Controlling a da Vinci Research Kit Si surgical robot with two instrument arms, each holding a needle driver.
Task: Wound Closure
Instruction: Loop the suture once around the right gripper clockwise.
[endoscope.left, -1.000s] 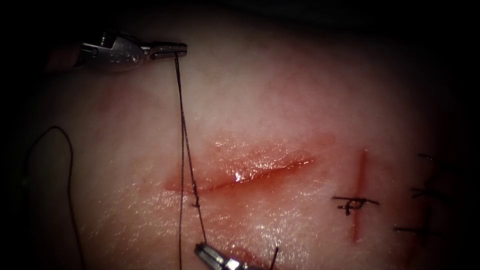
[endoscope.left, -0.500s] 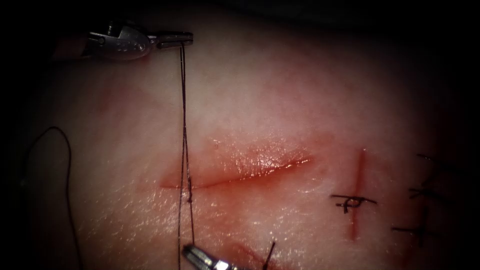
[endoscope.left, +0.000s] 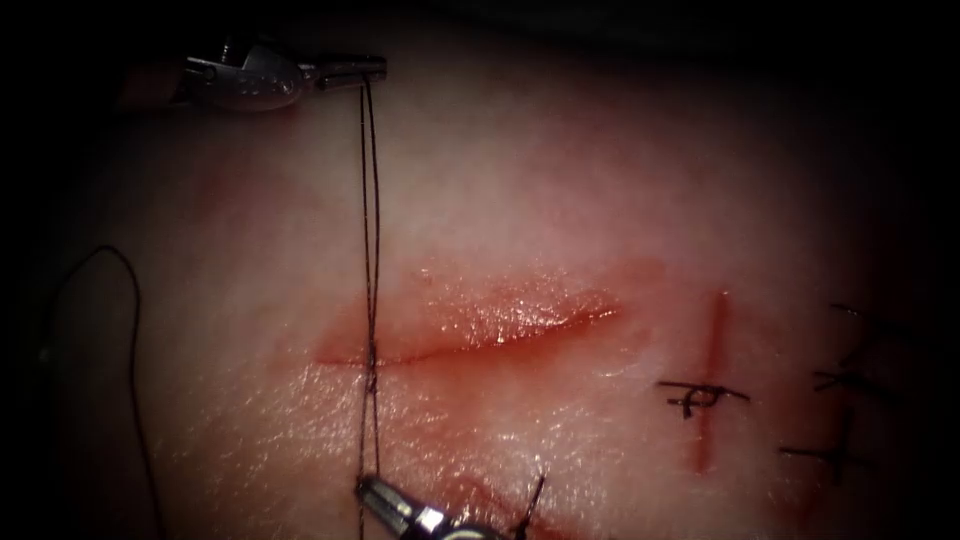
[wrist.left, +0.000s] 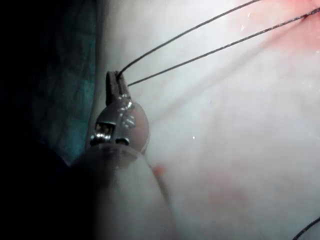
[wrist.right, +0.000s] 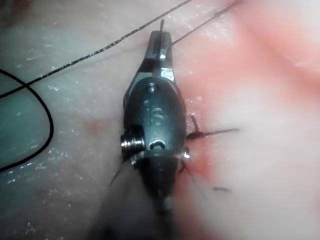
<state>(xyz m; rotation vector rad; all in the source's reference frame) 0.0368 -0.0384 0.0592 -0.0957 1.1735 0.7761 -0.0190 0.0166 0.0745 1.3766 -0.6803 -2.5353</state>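
Observation:
The cut (endoscope.left: 480, 335) runs across the tissue (endoscope.left: 560, 200), wet with red fluid. My left tool (endoscope.left: 375, 68) is far above the cut's left end, jaws shut on the thread (endoscope.left: 368, 220). Two strands run straight down from it, cross the cut at its left end and meet in a small knot (endoscope.left: 370, 378). Below the knot, my right tool (endoscope.left: 372, 492) is shut on the thread. The left wrist view shows the left tool (wrist.left: 114, 82) pinching both strands (wrist.left: 200, 32). In the right wrist view the right tool (wrist.right: 161, 40) grips a strand (wrist.right: 100, 50).
A slack loop of thread (endoscope.left: 130, 330) lies on the tissue at the far left. To the right, a tied stitch (endoscope.left: 700, 397) crosses a red line (endoscope.left: 708, 380), with more stitches (endoscope.left: 840, 455) beyond. A short cut end (endoscope.left: 537, 492) sticks up beside the right tool.
The left tool rose slightly and the right tool shifted left. The strands straightened and drew taut, the knot slid up against the cut, and the cut's left end stayed much the same.

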